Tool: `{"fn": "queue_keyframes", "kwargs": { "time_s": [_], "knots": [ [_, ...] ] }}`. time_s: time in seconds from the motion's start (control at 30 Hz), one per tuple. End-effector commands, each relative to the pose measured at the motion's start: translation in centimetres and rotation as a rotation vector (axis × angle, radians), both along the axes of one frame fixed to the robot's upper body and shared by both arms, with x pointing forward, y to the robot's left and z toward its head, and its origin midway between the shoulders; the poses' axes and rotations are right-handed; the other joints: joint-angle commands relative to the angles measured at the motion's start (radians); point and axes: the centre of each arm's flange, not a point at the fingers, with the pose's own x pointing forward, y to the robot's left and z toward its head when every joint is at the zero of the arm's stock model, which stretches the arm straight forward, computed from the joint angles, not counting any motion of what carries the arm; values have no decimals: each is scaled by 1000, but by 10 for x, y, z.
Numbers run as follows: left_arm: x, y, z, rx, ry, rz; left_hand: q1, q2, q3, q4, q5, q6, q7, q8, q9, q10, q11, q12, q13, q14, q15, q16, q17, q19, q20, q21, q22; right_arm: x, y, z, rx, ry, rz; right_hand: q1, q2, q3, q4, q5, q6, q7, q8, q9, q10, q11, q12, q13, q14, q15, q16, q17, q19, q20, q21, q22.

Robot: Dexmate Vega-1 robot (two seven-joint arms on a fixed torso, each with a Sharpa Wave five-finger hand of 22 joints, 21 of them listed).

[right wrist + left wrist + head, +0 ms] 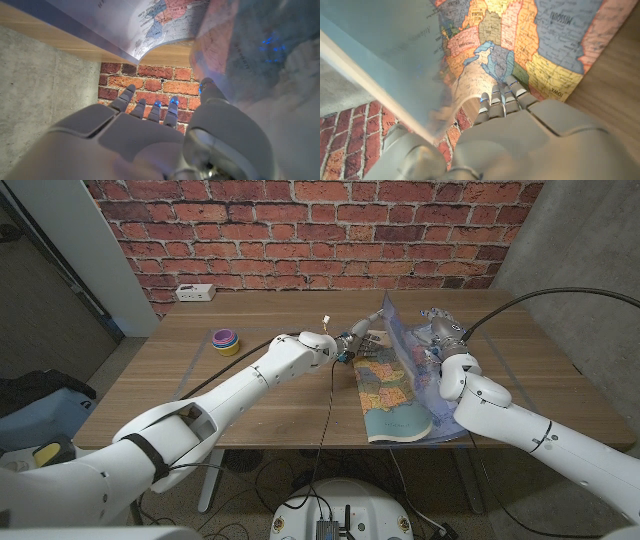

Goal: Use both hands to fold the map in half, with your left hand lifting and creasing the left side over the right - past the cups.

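- Both hands worked the map, which lay on the bench right of centre, its right part raised into a standing flap between them, seemingly mid-fold.
- The left hand had its fingers over the flat left part; the left wrist view showed them stretched along the printed paper, with the flap's edge passing beside the thumb. I judged it was there to keep the left part down, though actual contact could not be made out.
- The right hand stood just beyond the flap, fingers spread and holding nothing, the paper close over the thumb, likely to bring the right side over.
- The cups sat stacked well away from either set of fingers, clear of the fold.
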Motion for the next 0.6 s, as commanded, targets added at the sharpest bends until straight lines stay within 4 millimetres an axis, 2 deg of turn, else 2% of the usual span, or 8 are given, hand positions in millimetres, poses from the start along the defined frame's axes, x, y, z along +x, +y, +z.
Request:
{"fn": "queue_keyframes", "kwargs": {
  "time_s": [0.03, 0.13, 0.23, 0.4, 0.43, 0.5, 0.57, 0.6],
  "knots": [
    [7, -4, -7, 42, -29, -63, -17, -1, -46, 1, 23, 7, 85, -24, 2, -33, 7, 5, 3, -34, 4, 1, 5, -186, 160, -32, 0, -8, 11, 17, -52, 12, 31, 8, -3, 1, -9, 2, -3, -1, -7, 1, 10, -2, -2, 2, 14, -16, -1, 0, 24, 12, 7, 0],
    [8, -4, -7, 36, -24, -60, -19, 0, -59, 1, 29, 18, 84, -26, 2, -35, 11, 7, 3, -37, 4, 3, 5, -191, 160, -40, 0, -10, 13, 23, -28, -16, 25, 37, 11, 17, -26, 5, -5, -5, -8, 0, 21, -4, -1, 1, 38, -24, 1, -3, 54, 15, 14, 1],
    [9, -2, -8, 27, -16, -48, -22, 3, -75, 3, 38, 28, 84, -31, 3, -36, 12, 9, 2, -40, 3, 5, 5, -194, 160, -49, 1, -13, 14, 30, -28, -63, -19, 66, 56, 48, -21, 4, 23, -4, 1, 1, 55, -16, 6, 2, 71, -33, 9, 0, 92, -3, 22, 2],
    [11, -1, -10, 5, -1, -39, -27, 39, -92, 18, 55, 52, 83, -39, 4, -34, 12, 13, 2, -44, 2, 8, 5, -201, 159, -67, 4, -17, 12, 39, -43, -96, -66, 77, 60, 62, -18, 3, 35, -2, 3, 1, 74, -14, 10, 2, 78, -37, 10, 2, 99, -4, 21, 2],
    [11, -1, -10, 5, -1, -39, -36, 157, -95, 77, 85, 67, 83, -75, 5, -36, 13, 17, 1, -48, -1, 12, 4, -203, 159, -101, 8, -17, 12, 39, -43, -95, -66, 78, 60, 62, -18, 3, 35, -1, 3, 1, 74, -14, 10, 2, 78, -37, 10, 2, 99, -4, 21, 2],
    [12, -1, -11, 3, 10, -39, -31, 185, -91, 88, 86, 79, 82, -78, 5, -37, 10, 16, 1, -47, -1, 12, 4, -200, 158, -106, 8, -20, 8, 46, -55, -113, -91, 78, 56, 63, -19, 2, 36, -1, 3, 1, 75, -12, 9, 2, 78, -38, 9, 2, 99, -3, 20, 2],
    [12, -1, -11, 9, 20, -34, -13, 308, -55, 137, 82, 84, 82, -98, 9, -37, 11, 15, 1, -48, -4, 10, 2, -195, 159, -123, 9, -22, 6, 51, -64, -126, -104, 78, 54, 63, -18, 1, 37, 0, 3, 1, 76, -11, 9, 2, 78, -38, 9, 2, 100, -4, 20, 2],
    [13, -1, -11, 10, 25, -36, -11, 311, -53, 139, 81, 84, 82, -99, 9, -36, 12, 15, 1, -48, -4, 10, 2, -195, 159, -124, 9, -23, 4, 53, -66, -132, -111, 79, 53, 63, -18, 1, 38, -1, 3, 1, 76, -11, 9, 2, 78, -39, 9, 2, 101, -3, 20, 2]
  ]
}}
